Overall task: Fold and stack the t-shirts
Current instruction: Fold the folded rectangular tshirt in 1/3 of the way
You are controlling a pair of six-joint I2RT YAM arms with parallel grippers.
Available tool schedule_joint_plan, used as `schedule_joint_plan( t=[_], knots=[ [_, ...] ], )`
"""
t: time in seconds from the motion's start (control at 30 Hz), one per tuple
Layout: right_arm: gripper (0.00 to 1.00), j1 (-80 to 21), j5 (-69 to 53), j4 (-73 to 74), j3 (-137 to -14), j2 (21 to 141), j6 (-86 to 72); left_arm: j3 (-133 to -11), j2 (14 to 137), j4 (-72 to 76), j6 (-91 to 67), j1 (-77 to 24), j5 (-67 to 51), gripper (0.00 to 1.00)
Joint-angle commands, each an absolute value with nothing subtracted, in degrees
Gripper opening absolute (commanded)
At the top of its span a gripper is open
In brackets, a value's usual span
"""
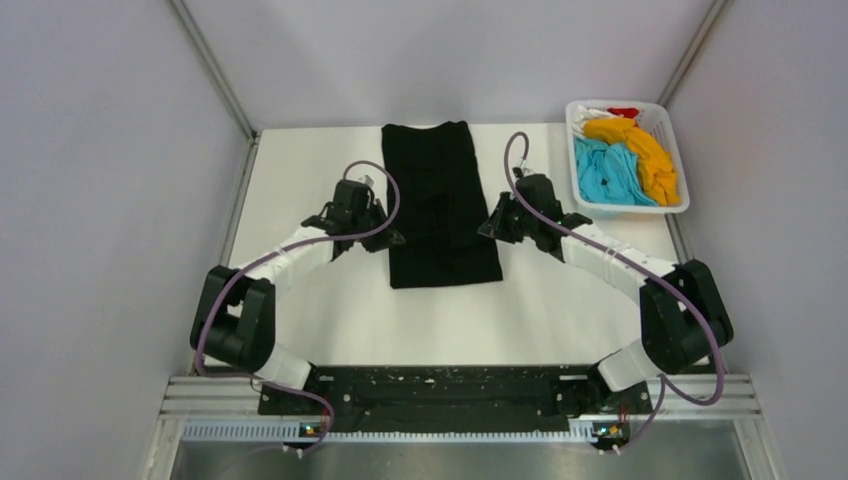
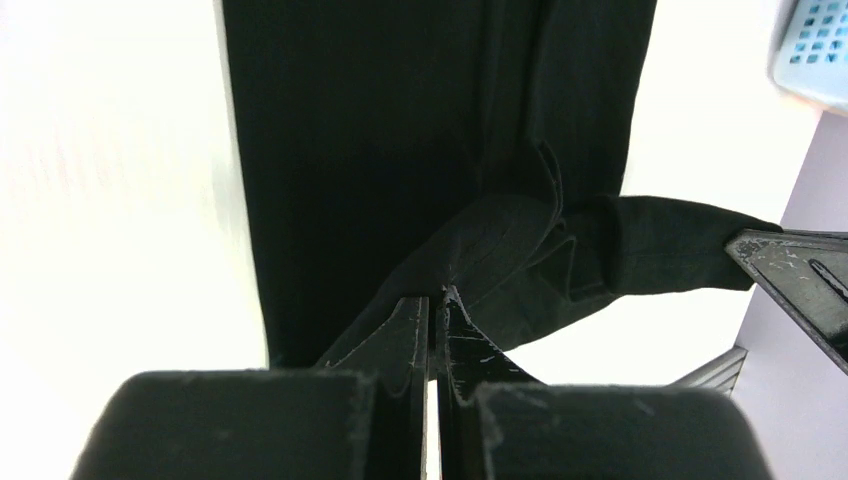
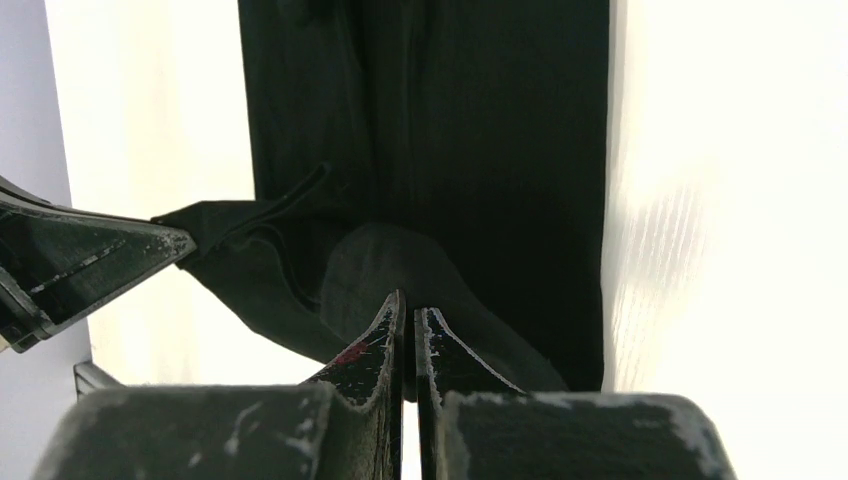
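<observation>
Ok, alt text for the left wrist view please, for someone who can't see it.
The left gripper, jaws shut, pinches a raised fold of the black t-shirt, which lies as a long strip on the white table. The fold stretches right to the right gripper; a basket corner shows top right.

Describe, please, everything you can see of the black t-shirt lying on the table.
The black t-shirt is soft, matte plain cloth, folded into a long narrow strip, sleeves out of sight. It lies flat along the middle of the white table, running away from the arms. Near its front end, the left end effector and right end effector each pinch a raised fold at opposite side edges.
</observation>
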State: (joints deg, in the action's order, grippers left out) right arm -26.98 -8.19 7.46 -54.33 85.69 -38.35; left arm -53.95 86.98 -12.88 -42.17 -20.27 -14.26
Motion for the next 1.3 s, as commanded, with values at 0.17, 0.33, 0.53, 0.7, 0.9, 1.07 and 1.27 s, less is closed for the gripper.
schedule_joint_plan(
  t=[0.17,0.33,0.53,0.7,0.9,1.07,1.27],
  knots=[
    [0.00,-23.86,-8.99,4.32,-65.31,93.99,-34.27,-65.87,96.78,-11.66,-38.19,-17.15,-16.58,0.00],
    [0.00,-22.46,-9.33,3.82,-68.93,98.08,-33.50,-69.60,100.81,-11.96,-37.30,-15.26,-17.66,0.00],
    [0.00,-21.06,-11.53,2.61,-72.37,103.19,-33.08,-73.53,104.76,-13.50,-36.36,-13.84,-18.47,0.00],
    [0.00,-20.09,-13.45,1.36,-74.68,107.39,-32.69,-75.53,107.35,-14.22,-36.09,-12.87,-18.52,0.00],
    [0.04,-19.50,-13.89,1.13,-79.38,112.88,-30.81,-79.99,111.14,-17.12,-34.20,-12.10,-17.53,0.18],
    [0.52,-19.26,-14.60,2.69,-82.57,113.81,-30.40,-82.31,109.12,-19.64,-32.87,-11.78,-16.93,0.75],
    [0.99,-19.33,-14.15,2.73,-78.20,109.28,-30.29,-75.74,100.42,-20.26,-31.72,-11.78,-14.09,0.99]
  ],
)
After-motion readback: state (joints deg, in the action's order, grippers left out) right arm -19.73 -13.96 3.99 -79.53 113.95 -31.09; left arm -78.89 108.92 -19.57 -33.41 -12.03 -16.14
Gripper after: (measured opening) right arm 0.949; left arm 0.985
